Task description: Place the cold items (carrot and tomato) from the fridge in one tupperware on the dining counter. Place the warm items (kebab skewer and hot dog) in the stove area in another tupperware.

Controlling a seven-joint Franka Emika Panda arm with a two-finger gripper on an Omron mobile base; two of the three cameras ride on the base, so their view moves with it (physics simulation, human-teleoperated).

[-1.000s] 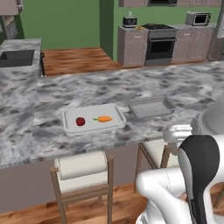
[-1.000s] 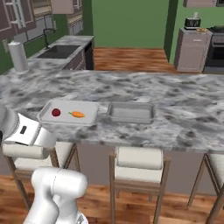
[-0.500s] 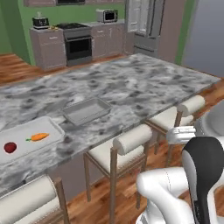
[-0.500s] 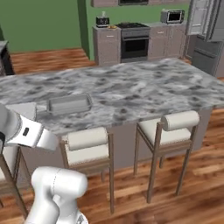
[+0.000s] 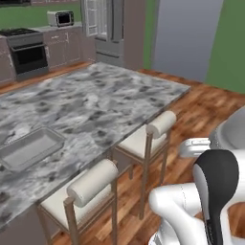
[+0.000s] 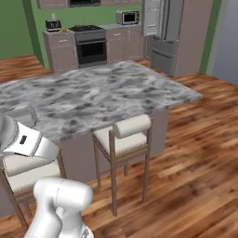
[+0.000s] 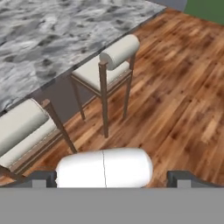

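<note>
An empty grey tupperware [image 5: 29, 149] lies on the marble dining counter [image 5: 95, 103] at the left of the left base view; its rim [image 6: 19, 114] peeks in at the left edge of the right base view. The stove [image 6: 90, 44] stands at the back wall, with the fridge [image 6: 162, 32] to its right. Carrot, tomato, kebab skewer and hot dog are out of view or too small to make out. My gripper [image 7: 111, 179] is open with nothing between its fingertips [image 7: 41, 178], and it hangs over wooden floor beside the counter stools.
Cushioned stools [image 5: 143, 139] [image 6: 123, 135] line the counter's near side. A microwave [image 6: 126, 17] sits on the back cabinets beside the stove. Open wooden floor [image 6: 195, 153] stretches to the right of the counter.
The whole picture has swung right, so the base has turned. The tupperware with carrot and tomato has slid out past the left edge, and the fridge and floor have come in. The gripper stays open.
</note>
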